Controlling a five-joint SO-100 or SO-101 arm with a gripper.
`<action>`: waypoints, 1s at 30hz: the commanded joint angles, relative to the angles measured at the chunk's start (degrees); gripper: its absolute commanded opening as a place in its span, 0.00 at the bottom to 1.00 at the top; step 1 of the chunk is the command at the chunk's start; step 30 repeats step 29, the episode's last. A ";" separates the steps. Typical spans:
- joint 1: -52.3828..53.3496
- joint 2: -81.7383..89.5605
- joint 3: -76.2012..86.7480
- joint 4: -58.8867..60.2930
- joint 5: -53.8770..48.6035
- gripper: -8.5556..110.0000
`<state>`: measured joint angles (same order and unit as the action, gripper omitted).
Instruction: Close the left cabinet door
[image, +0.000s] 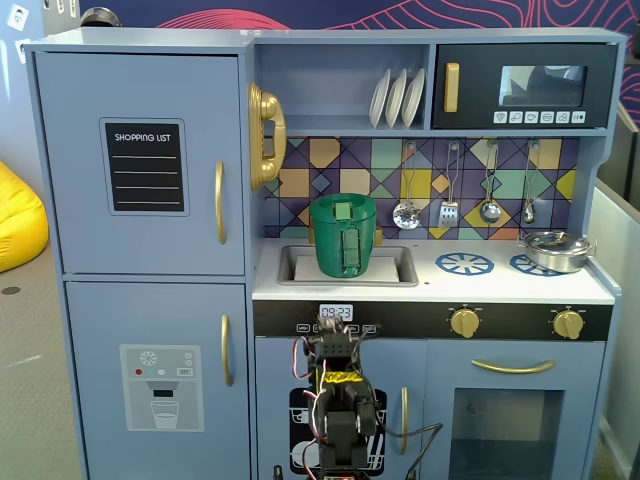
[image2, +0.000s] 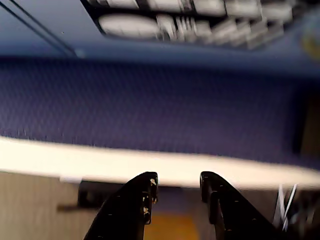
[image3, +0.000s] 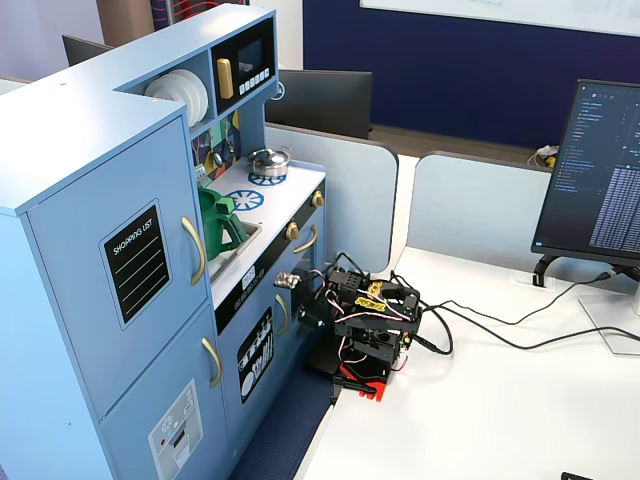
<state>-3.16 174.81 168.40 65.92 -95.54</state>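
Note:
The left cabinet door (image: 140, 165) is a tall light-blue door with a black "SHOPPING LIST" panel and a curved gold handle (image: 220, 202). It lies flush with the cabinet front in both fixed views, also from the side (image3: 110, 270). My arm (image: 340, 400) is folded low in front of the lower middle cabinet, well right of and below that door; it also shows on the white table (image3: 365, 320). In the wrist view my gripper (image2: 177, 182) has its black fingers apart with nothing between them, over the table edge and a blue floor.
Below the door is a light-blue door with a dispenser graphic (image: 160, 385). A green pot (image: 343, 235) sits in the sink, a gold telephone (image: 265, 135) hangs beside the door, and a black microwave (image: 525, 85) is top right. A monitor (image3: 600, 170) and cables (image3: 500, 340) are on the table.

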 joint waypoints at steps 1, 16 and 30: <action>3.69 4.04 2.37 5.45 3.52 0.07; 2.99 7.29 3.34 21.80 9.05 0.08; 3.08 7.29 3.34 21.88 9.05 0.09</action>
